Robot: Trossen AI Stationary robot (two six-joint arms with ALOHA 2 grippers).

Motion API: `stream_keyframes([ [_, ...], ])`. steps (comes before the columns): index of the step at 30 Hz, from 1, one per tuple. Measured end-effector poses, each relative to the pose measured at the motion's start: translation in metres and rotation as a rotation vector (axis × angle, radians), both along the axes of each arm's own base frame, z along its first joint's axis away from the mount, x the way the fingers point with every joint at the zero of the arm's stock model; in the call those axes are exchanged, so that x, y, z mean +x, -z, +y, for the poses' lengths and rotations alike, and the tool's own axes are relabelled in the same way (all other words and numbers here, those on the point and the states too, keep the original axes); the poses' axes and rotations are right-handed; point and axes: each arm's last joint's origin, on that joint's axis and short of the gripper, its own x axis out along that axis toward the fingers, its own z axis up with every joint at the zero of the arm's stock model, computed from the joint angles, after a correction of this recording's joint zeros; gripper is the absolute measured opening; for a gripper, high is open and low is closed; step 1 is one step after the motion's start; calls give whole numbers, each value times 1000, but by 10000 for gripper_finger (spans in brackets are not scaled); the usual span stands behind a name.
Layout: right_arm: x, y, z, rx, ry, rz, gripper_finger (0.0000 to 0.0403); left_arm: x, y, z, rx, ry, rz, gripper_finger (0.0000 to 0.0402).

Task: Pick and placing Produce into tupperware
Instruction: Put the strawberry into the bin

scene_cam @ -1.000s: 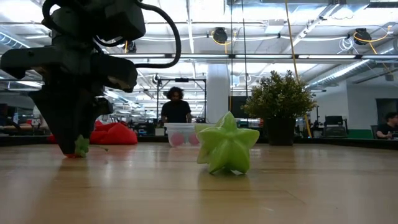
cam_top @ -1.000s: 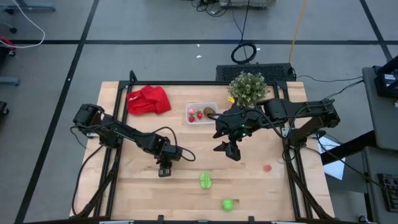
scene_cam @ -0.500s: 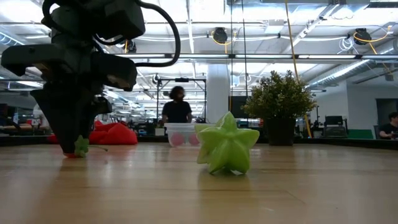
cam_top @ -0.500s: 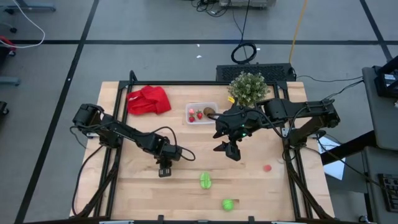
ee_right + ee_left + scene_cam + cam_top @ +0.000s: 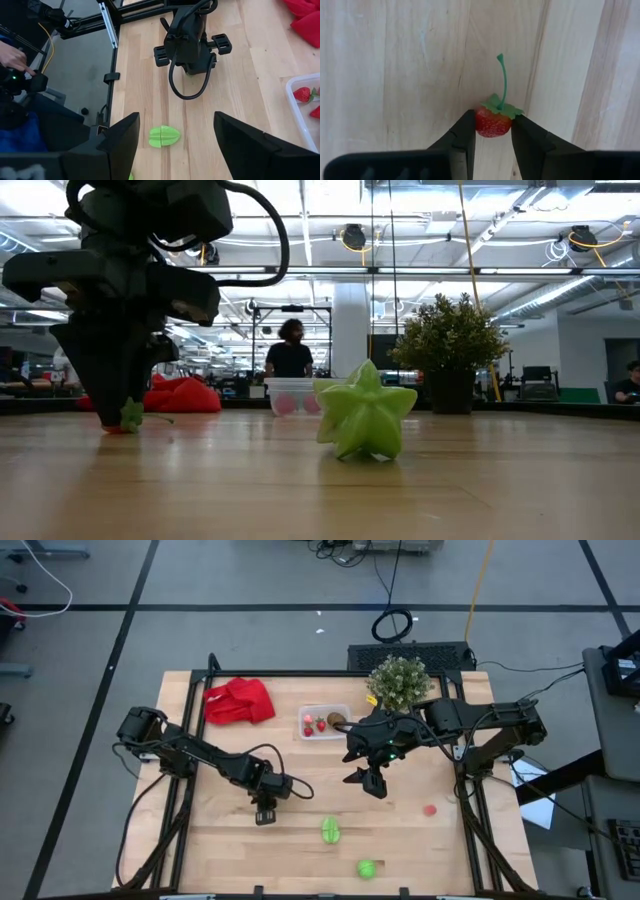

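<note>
Now the strawberry (image 5: 493, 121) sits on the table (image 5: 300, 850) btwn the left gripper (image 5: 493, 134) fingers, which have narrowed since a sec ago and pinch it. Right gripper (image 5: 366, 783) hangs wide, nr the tupperware (image 5: 325, 723), unmoved.

So the right claw (image 5: 175, 145) has its two dark fingers spread wide, and a green star-shaped fruit (image 5: 164, 136) sits on the wooden table (image 5: 240, 90) between them. Farther off, the left claw (image 5: 192, 67) points down at the wood. The clear container (image 5: 300, 107) with strawberries (image 5: 302, 94) peeks in at the edge.
</note>
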Motion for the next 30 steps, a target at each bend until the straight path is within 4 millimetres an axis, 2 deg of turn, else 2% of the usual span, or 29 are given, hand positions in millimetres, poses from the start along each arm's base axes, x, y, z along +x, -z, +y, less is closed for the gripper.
stream_keyframes([
  [22, 0, 0, 0, 0, 0, 0, 247, 0, 0, 0, 5, -7, 0, 93],
  [30, 0, 0, 0, 1, 0, -6, 247, -3, -12, 1, 7, -31, -42, 91],
])
